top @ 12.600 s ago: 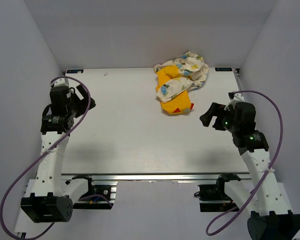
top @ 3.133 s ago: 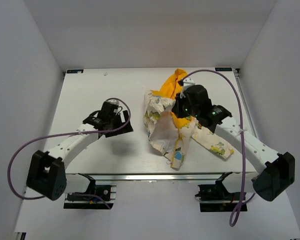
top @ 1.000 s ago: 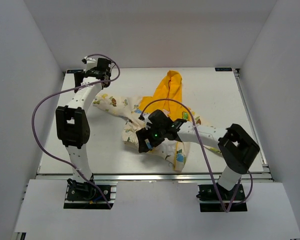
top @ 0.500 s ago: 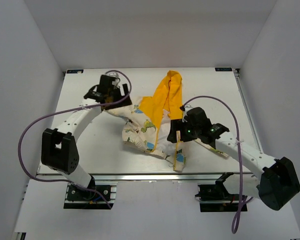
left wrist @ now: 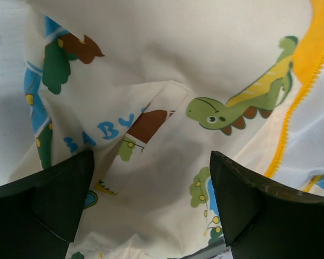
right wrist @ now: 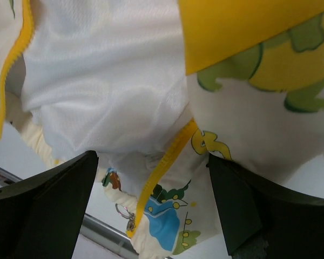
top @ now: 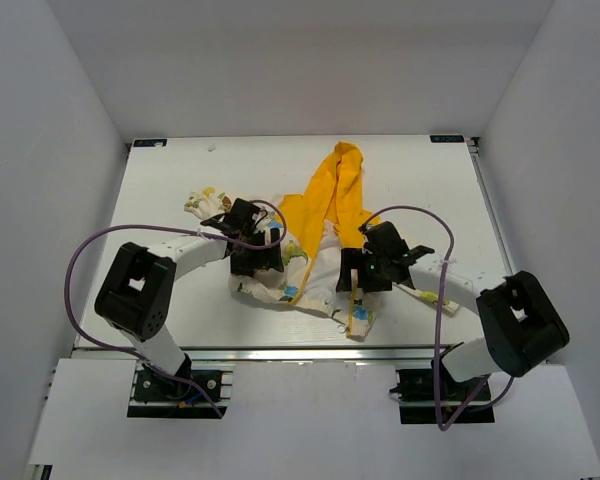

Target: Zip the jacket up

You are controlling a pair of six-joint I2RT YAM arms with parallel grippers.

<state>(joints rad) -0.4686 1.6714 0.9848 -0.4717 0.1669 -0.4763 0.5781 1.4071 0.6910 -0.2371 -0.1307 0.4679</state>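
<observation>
I have the jacket (top: 305, 262) lying open near the middle of the table (top: 180, 300), closer to the near edge, with its yellow hood (top: 337, 180) pointing at the far edge, so the front opening runs far-to-near. My left gripper (top: 258, 262) hangs low over the left front panel with its jaws wide apart and nothing between them but printed cream cloth. From there the yellow zipper tape (left wrist: 292, 105) lies off to its right. My right gripper (top: 352, 272), jaws also apart and holding nothing, sits right over the other zipper tape (right wrist: 170, 157). That tape runs toward a small metal ring (right wrist: 127, 213) by the near edge, possibly the pull, so I judge the right arm the nearer one to the zipper's bottom end. Half a second ago my left gripper was up by the far-left sleeve. It has since dropped onto the panel, and the right has tucked in leftward.
</observation>
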